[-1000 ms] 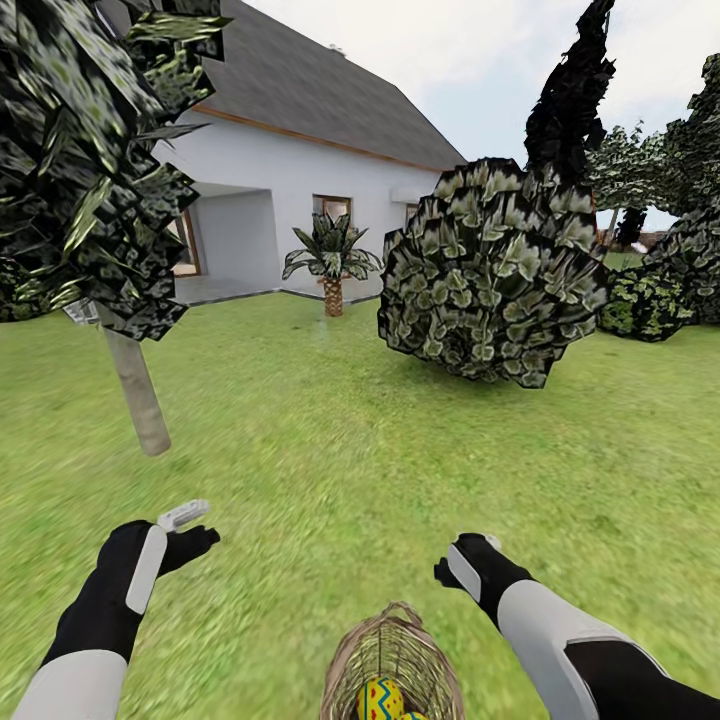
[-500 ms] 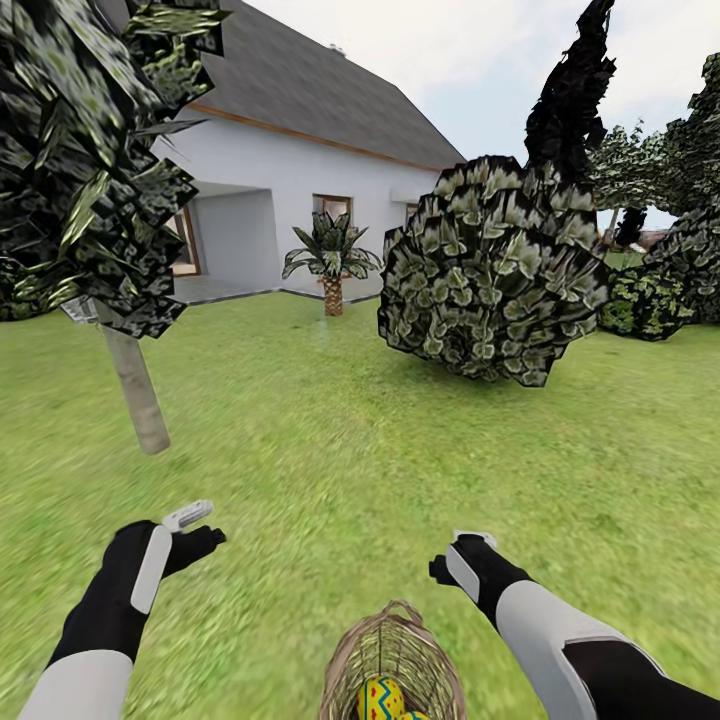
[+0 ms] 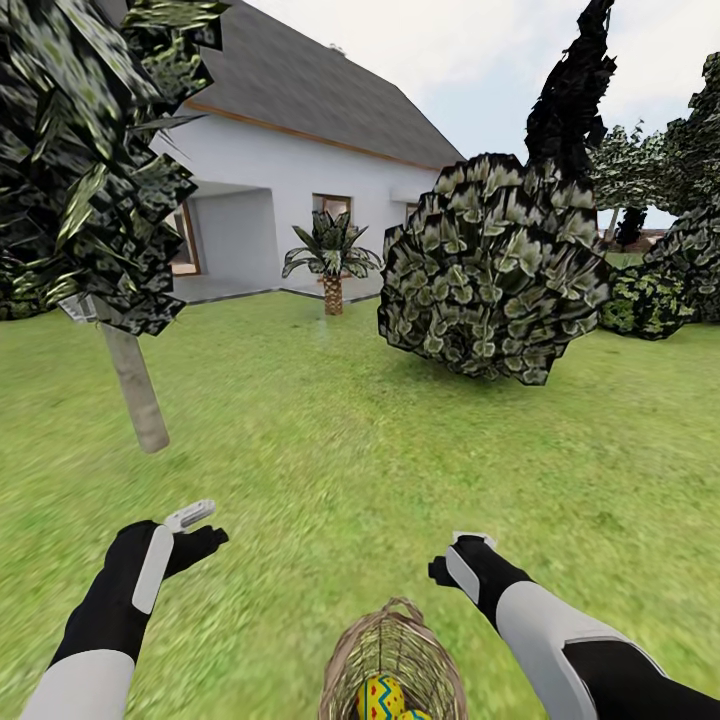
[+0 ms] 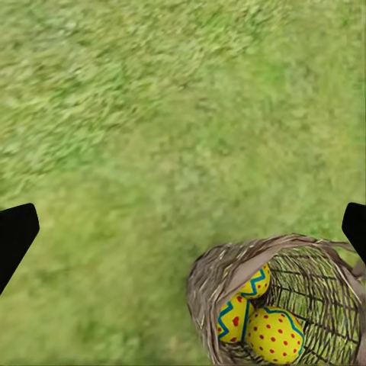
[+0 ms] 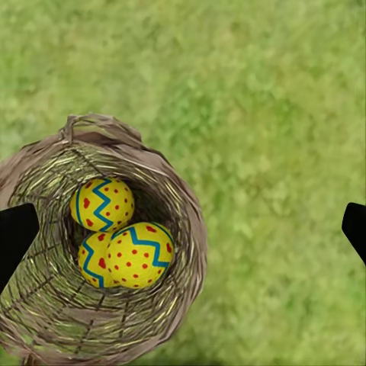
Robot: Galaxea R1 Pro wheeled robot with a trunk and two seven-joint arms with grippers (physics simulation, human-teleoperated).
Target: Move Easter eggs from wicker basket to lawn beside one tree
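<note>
Wicker basket: brown open-woven wicker basket (image 3: 393,665) stands on the lawn (image 3: 350,470) at the near edge of the head view, between the two arms, a small loop handle at its far rim.
Eggs: all three Easter eggs (image 5: 122,232) lie inside the basket, bunched and touching; each is bright yellow with red dots and a blue zigzag band.
Left tool: left tool (image 3: 195,530) hovers over grass just left of the basket, touching nothing; in its wrist view the black fingertips (image 4: 15,236) sit far apart at the frame edges, so the jaws stand wide and hold nothing.
Right tool: right tool (image 3: 450,560) hovers just right of the basket and looks down into it; its fingertips (image 5: 15,232) are likewise spread wide and hold nothing.
Just changed: compared with a second ago, both tools have crept slightly inward toward the basket; basket and eggs have not moved.
Meaning for the task: probably the approach to a first grasp; no egg is out yet.
Tree: pale grey-brown trunk (image 3: 135,385) rises from the lawn farther off on the left, under a dark jagged crown.
Background: large bush (image 3: 495,270), small palm (image 3: 332,265) and white house (image 3: 300,180) stand beyond.
</note>
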